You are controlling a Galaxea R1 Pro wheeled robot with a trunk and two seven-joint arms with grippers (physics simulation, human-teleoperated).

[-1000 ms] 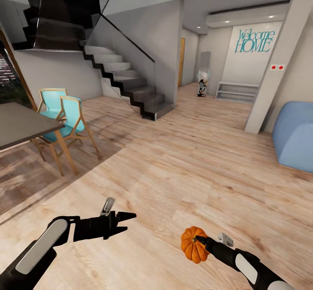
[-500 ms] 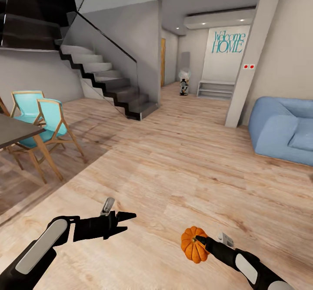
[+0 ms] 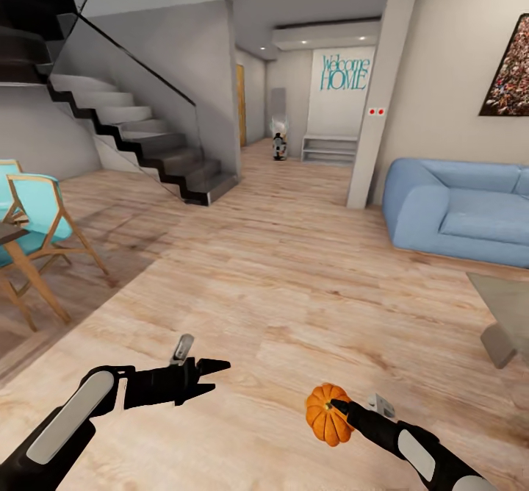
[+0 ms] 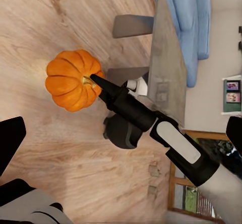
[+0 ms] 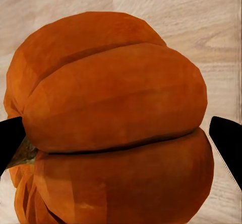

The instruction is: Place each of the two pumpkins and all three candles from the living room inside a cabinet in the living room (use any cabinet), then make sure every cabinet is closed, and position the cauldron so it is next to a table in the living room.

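Observation:
One orange ribbed pumpkin (image 3: 325,417) hangs above the wooden floor at the lower right of the head view, with my right gripper (image 3: 332,407) shut on it. In the right wrist view the pumpkin (image 5: 116,123) sits between two black fingertips (image 5: 10,138), one at each side. The left wrist view looks across at the same pumpkin (image 4: 70,80) and the right arm holding it. My left gripper (image 3: 214,367) is at the lower left, open and empty. The candles, the cabinet and the other pumpkin are out of view; the cauldron shows in the left wrist view, beyond the right arm.
A blue sofa (image 3: 455,212) stands at the right, with the corner of a low grey table (image 3: 507,307) in front of it. A staircase (image 3: 139,138) rises at the left beside turquoise chairs (image 3: 29,219). A white pillar (image 3: 382,87) stands ahead, and wooden floor (image 3: 294,278) stretches between.
The whole view has swung to the right: stairs and chairs slid left, the sofa and the grey table corner came in. Both arms keep their pose, the pumpkin still held.

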